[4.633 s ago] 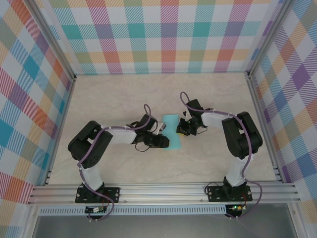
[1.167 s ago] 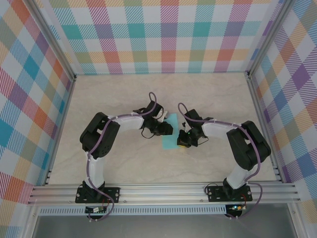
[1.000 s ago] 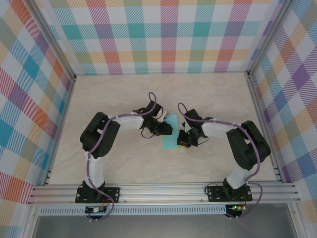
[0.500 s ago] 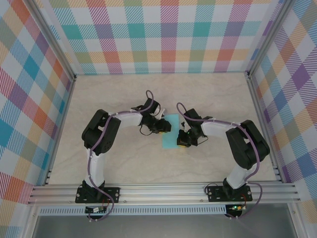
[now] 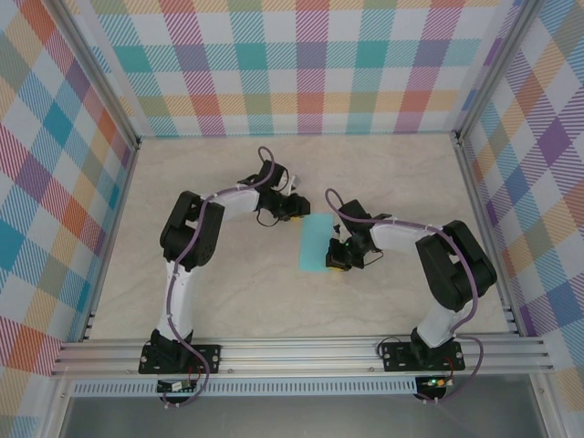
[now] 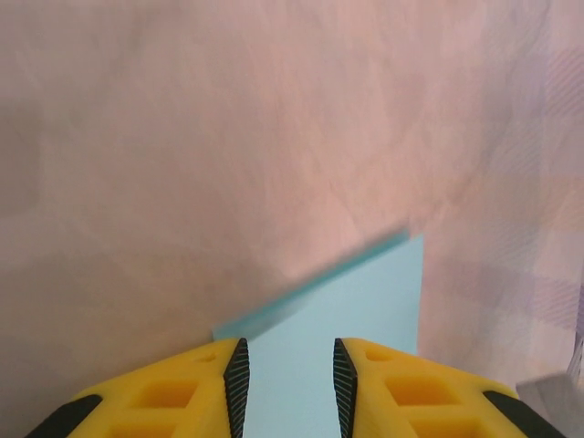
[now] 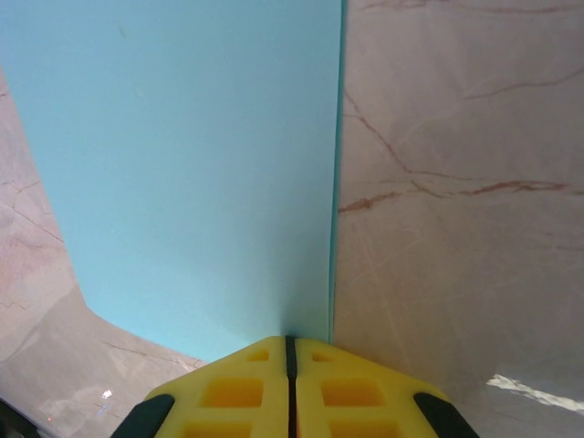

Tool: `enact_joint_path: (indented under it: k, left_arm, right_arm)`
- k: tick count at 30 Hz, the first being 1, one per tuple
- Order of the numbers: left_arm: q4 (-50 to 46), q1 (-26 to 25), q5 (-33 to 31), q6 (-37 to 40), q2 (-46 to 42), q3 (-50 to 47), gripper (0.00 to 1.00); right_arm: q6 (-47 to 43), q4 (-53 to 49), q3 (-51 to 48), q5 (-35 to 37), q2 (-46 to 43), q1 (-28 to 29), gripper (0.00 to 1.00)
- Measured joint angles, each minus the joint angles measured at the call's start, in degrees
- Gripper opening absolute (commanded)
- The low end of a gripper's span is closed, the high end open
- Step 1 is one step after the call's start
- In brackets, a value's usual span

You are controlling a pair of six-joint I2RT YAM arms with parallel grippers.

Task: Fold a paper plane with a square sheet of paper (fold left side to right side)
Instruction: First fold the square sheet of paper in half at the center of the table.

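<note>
The square sheet of paper is turquoise and lies flat on the table as a narrow upright rectangle, folded in half. Its two layered edges run along the right side. A paper plane is out of view. My left gripper hovers just off the sheet's far left corner, jaws open with nothing between them; the paper lies below and beyond the left gripper. My right gripper is shut, with its tips resting on the sheet near the right edge at the near end, right gripper.
The marble-patterned table is bare on all sides of the sheet. Checked walls and aluminium frame rails close in the workspace. Both arm bases stand at the near edge.
My left gripper has drawn back from the sheet's left side toward the far left corner. The sheet now shows uncovered and flat. The right gripper has moved toward the sheet's near end.
</note>
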Motion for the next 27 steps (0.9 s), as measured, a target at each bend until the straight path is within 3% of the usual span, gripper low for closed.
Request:
enact_joint_path:
  k: [7,12,17,22,27]
  left_arm:
    - [0.04,1.75,-0.24,-1.40,4.52,7.13,0.33]
    - [0.35,1.92,-1.09,-1.29,3.37,5.81,0.37]
    - [-0.15,3.61,-3.48,-0.57,-6.21,-4.22,0.38]
    - [1.36,4.37,-4.50,-0.81,-23.23,-17.09,0.39]
    - [3.67,0.09,-4.37,-3.02,-31.89,-25.11,0.40]
  right_arm:
    - [0.00,0.13,0.02,-0.13,0.00,0.00,0.09]
    - [-0.04,0.83,-0.39,-0.26,-0.42,0.00,0.18]
    - [-1.16,1.49,-0.92,1.36,-2.75,0.31,0.39]
    - [-2.93,-0.07,-1.70,6.62,-11.32,0.13,0.60]
    - [-3.43,-0.11,-2.73,9.99,-20.55,-1.75,0.79]
